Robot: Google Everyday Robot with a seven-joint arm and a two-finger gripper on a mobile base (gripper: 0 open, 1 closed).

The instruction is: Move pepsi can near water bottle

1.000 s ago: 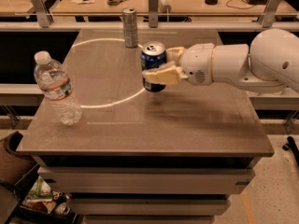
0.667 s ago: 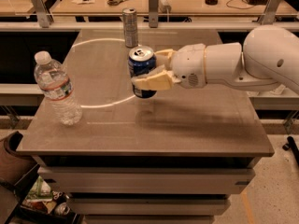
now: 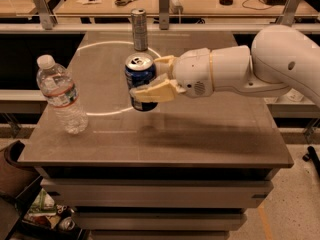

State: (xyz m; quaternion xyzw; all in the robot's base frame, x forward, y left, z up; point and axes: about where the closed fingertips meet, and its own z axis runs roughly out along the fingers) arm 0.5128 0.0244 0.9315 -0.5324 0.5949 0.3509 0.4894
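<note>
The gripper (image 3: 148, 78) is clamped around the pepsi can (image 3: 136, 75), holding it seemingly just off the table (image 3: 210, 134). The water bottle (image 3: 61, 96) stands out beyond its fingertips, well apart. If the can is carried too far that way, I reckon it could knock the light bottle over.

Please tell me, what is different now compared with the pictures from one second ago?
The pincer, shut on the pepsi can, carried it to the left in the picture, toward the water bottle, holding it above the table. The grip did not change and nothing was released. The water bottle and the slim silver can at the back stayed where they were.
</note>
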